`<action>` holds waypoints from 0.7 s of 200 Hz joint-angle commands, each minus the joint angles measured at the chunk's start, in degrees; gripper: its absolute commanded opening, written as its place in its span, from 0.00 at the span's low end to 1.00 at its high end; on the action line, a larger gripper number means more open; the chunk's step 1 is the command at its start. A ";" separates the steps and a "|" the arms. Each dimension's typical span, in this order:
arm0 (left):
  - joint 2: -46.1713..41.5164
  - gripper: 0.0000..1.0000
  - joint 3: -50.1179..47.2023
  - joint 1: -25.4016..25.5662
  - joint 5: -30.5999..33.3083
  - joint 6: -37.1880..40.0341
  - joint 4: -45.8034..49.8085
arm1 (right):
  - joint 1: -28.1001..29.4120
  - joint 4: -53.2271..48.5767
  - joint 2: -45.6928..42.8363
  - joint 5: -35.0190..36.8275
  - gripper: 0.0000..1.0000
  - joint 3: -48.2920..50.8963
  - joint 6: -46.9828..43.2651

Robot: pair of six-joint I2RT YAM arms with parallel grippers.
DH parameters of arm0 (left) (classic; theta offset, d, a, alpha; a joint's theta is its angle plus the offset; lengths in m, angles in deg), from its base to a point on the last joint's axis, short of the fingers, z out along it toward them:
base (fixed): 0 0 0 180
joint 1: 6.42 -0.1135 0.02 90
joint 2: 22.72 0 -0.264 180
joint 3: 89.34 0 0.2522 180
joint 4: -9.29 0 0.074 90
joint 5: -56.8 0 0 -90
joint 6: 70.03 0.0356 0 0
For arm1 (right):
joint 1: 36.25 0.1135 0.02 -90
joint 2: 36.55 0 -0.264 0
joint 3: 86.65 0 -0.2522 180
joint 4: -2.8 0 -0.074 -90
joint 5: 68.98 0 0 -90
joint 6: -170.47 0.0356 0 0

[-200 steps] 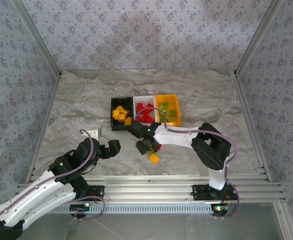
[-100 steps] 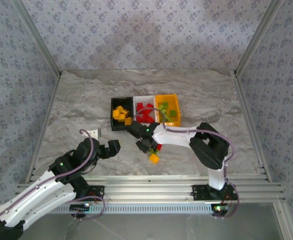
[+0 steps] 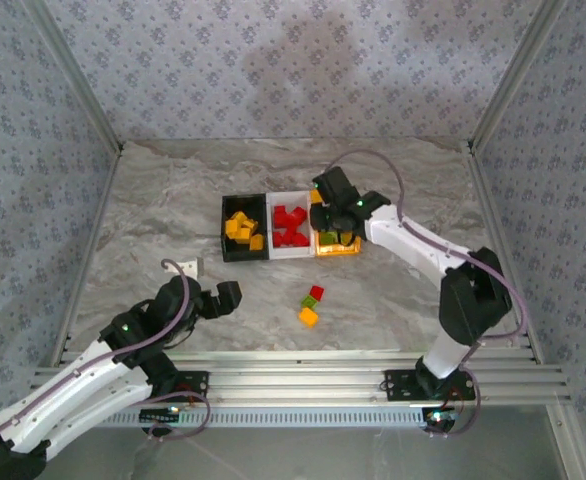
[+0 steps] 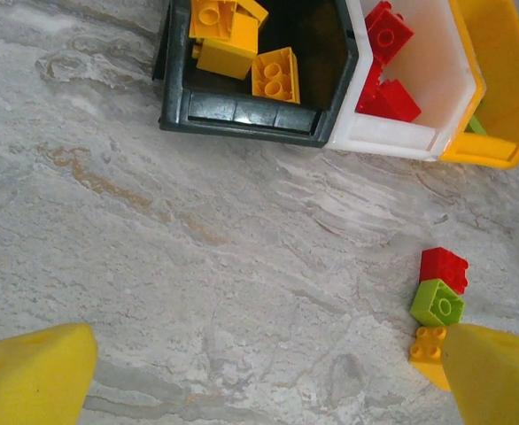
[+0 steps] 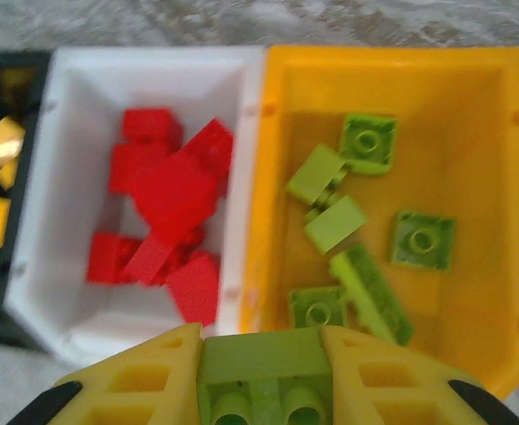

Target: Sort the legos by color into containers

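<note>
Two right fingers [image 5: 166,354] pinch lego [image 5: 261,367] over orange bin [image 5: 483,115].

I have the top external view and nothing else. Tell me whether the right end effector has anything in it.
Observer: On the right wrist view, the right end effector is shut on a lime green brick.
Operator: The arm covers the bin below it. Report what is inside.
Observer: The orange bin holds only lime green pieces, about six of them.
Operator: Now check the left end effector.
Observer: On the left wrist view, the left end effector is open, its fingers wide apart with nothing between them.
</note>
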 commanded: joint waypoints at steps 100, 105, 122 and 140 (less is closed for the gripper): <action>1.05 1.00 0.81 -0.63 -2.80 1.31 -1.73 | -2.66 -1.76 2.38 2.64 0.66 -4.93 5.69; 1.53 1.00 1.09 -0.56 -3.16 1.86 -2.05 | -2.45 -1.53 1.36 2.59 0.66 -3.65 6.00; 5.47 0.99 2.89 -0.56 -5.23 4.03 -3.18 | -1.73 -0.49 -3.36 2.50 0.66 1.45 7.30; 12.86 0.99 5.91 -0.57 -8.10 6.46 -4.56 | -1.22 0.99 -8.18 2.05 0.66 7.48 8.77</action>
